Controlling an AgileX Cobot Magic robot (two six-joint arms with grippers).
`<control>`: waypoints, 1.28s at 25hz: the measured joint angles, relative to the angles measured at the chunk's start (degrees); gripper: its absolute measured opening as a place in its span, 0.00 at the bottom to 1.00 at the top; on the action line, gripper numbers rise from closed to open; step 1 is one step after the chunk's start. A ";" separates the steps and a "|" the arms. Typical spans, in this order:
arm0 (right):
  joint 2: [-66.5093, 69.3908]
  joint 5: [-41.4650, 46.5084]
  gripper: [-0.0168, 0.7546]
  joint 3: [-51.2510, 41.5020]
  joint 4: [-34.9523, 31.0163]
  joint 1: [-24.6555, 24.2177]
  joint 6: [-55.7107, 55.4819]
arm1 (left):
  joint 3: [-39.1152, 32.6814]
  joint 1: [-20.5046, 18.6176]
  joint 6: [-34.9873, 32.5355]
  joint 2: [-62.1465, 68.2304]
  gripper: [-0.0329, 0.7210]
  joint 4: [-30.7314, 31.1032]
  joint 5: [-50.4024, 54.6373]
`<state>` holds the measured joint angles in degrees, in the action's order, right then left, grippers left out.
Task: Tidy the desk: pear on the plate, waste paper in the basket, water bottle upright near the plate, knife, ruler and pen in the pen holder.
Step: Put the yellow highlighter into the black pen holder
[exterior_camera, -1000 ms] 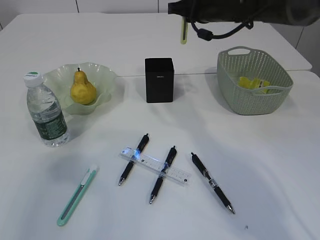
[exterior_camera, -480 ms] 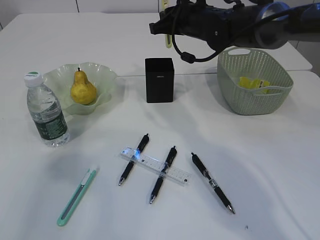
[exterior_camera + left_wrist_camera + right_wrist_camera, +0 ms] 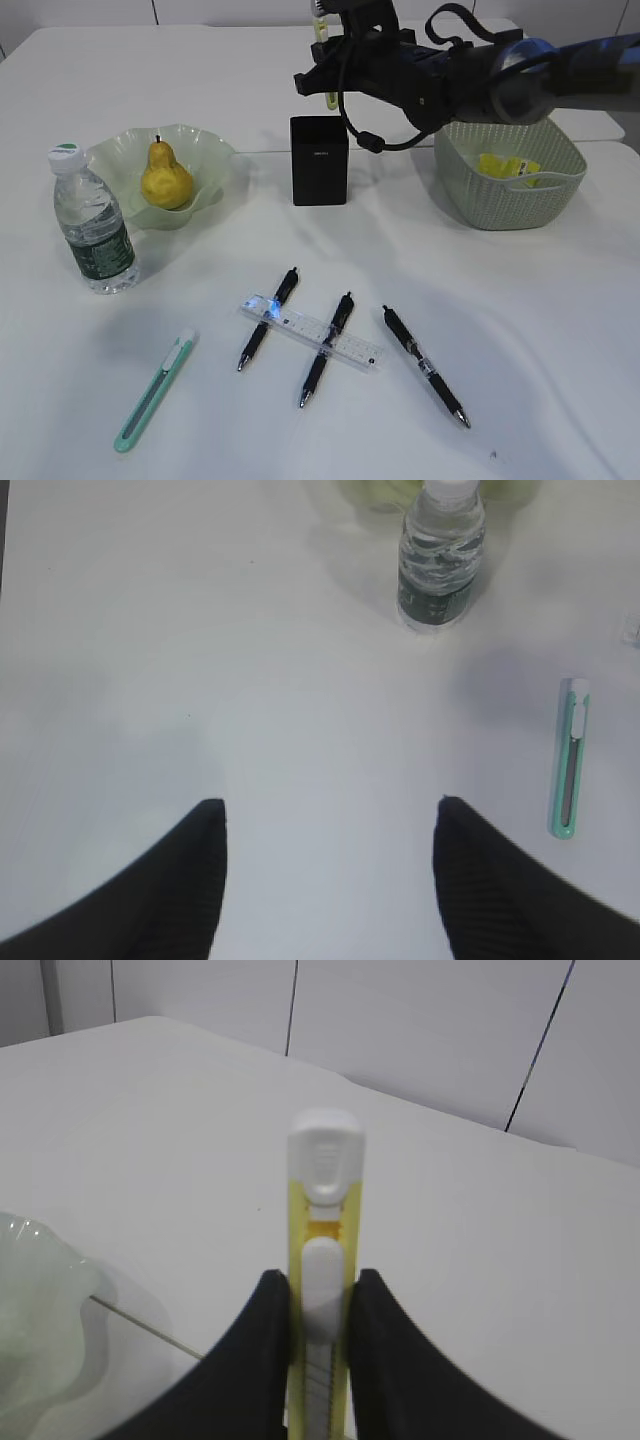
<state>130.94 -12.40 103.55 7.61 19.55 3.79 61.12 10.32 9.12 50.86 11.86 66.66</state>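
**A:** Which step is this?

**B:** Knife into the pen holder [image 3: 319, 160], I'd say. The right gripper [image 3: 318, 1310] has its fingers clamped on a yellow utility knife [image 3: 322, 1290], one on each narrow edge. The knife stands about upright in the wrist view, white cap on top.

**A:** Where is it relative to the cup?

**B:** Above its back edge, slightly to the right. In the exterior view the right arm [image 3: 470, 75] reaches in from the right, across the basket [image 3: 508, 160], wrist roughly level, with the knife hanging down from the gripper.

**A:** Next move?

**B:** My guess: centre the lower tip over the opening, lower it, then release. The mouth is small, so alignment matters.

**A:** Left side?

**B:** The left gripper [image 3: 330, 880] has its fingers wide apart and holds nothing. It hangs over bare table, with the water bottle [image 3: 440, 555] and teal knife [image 3: 570, 760] ahead of it.

**A:** Remaining?

**B:** The teal knife, ruler [image 3: 312, 331] and three pens [image 3: 325, 350] lie on the table. The pear [image 3: 165, 177] is on the plate [image 3: 205, 150], and the bottle is upright beside it.
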 joint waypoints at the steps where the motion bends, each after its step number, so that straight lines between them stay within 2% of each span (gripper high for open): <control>1: 0.17 -0.13 0.21 0.00 -0.01 0.00 0.00 | 0.00 0.00 0.00 0.00 0.65 0.00 0.00; 13: 4.10 -5.08 0.21 0.00 0.12 0.00 -1.57 | 0.00 0.00 0.00 0.00 0.65 0.00 0.00; 26: 5.49 -6.06 0.21 0.00 0.14 0.12 -3.79 | 0.00 0.00 0.00 0.00 0.65 0.00 0.00; 32: 5.61 -6.06 0.25 0.00 0.24 0.12 -4.96 | 0.00 0.00 0.00 0.00 0.65 -0.11 0.00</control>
<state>136.55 -18.46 103.55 7.85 19.67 -1.17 61.12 10.32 9.12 50.86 11.76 66.66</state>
